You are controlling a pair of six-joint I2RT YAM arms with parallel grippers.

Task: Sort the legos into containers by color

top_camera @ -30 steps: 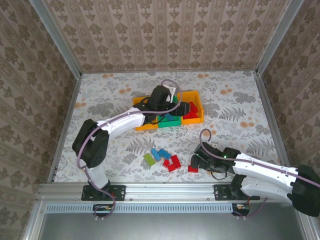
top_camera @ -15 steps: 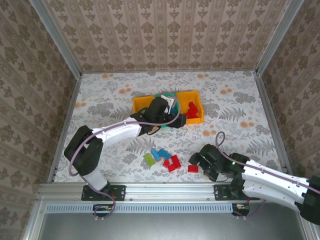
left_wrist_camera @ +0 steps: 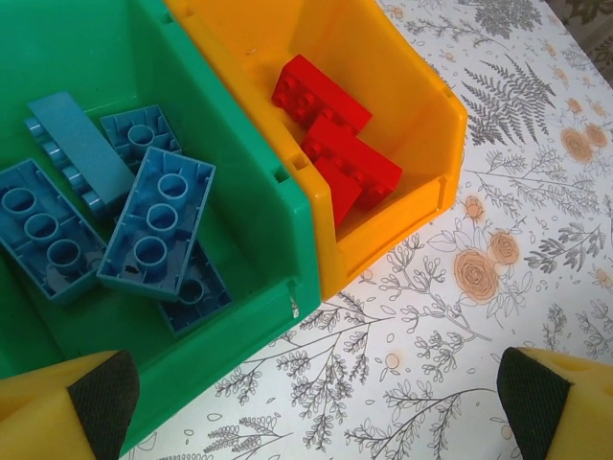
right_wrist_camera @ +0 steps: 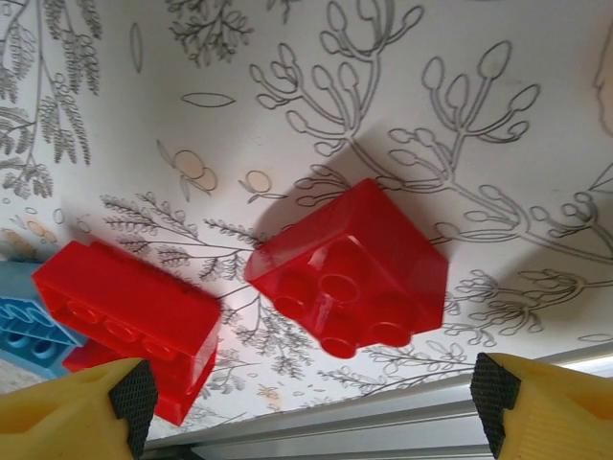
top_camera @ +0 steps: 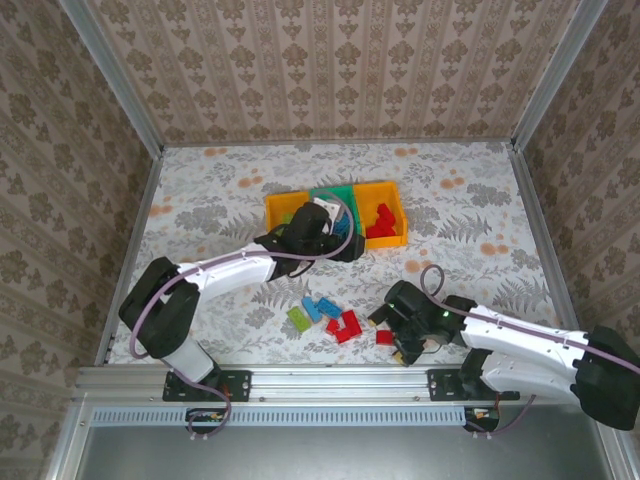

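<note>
Floral-print tabletop (top_camera: 470, 200) boxed in by wallpapered walls. Mid-tabletop, three containers side by side: orange bin (top_camera: 282, 208), green bin (top_camera: 335, 190), second orange bin (top_camera: 388, 241). Heaped in the green bin, five or so blue legos (left_wrist_camera: 153, 220); in the second orange bin, a few red legos (left_wrist_camera: 335, 144). Left end effector (left_wrist_camera: 316, 395) spread wide and empty, poised by the near walls of those two bins. Right end effector (right_wrist_camera: 314, 388) likewise released, fingers straddling a red brick (right_wrist_camera: 350, 273) on the tabletop without touching. Just left of it, loose red bricks (top_camera: 347, 325), blue bricks (top_camera: 322, 306) and a lime brick (top_camera: 298, 319).
</note>
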